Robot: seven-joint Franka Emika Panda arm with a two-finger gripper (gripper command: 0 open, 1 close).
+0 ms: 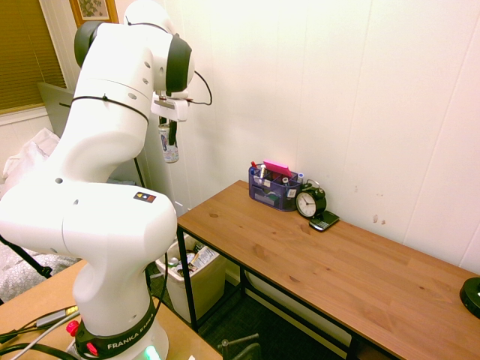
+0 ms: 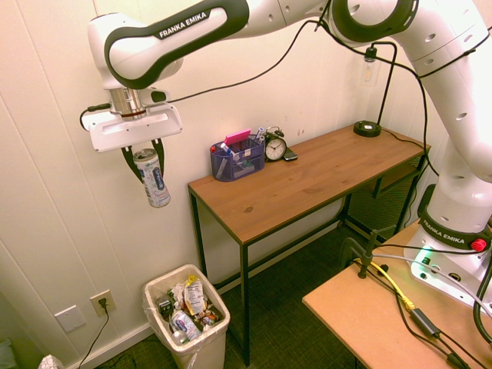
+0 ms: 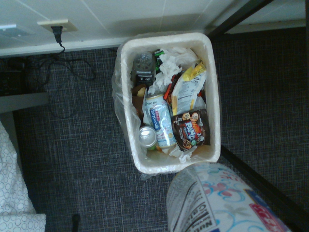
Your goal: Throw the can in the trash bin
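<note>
From my side, claw [image 2: 153,175] grips can [image 2: 154,187], slightly tilted, up high; lined trash bin [image 2: 209,357] lower, toward five o'clock, rubbish [image 2: 189,311] inside; organiser [image 2: 238,160] near three.

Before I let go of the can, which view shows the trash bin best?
The wrist view: it looks straight into the trash bin, showing the whole rim and contents. The second exterior view shows it obliquely, its lower end cut off; the first exterior view has it partly behind a desk leg.

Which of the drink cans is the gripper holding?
The can up in the air, clamped between the gripper's fingers; the other similar can lies among the rubbish inside the bin.
</note>
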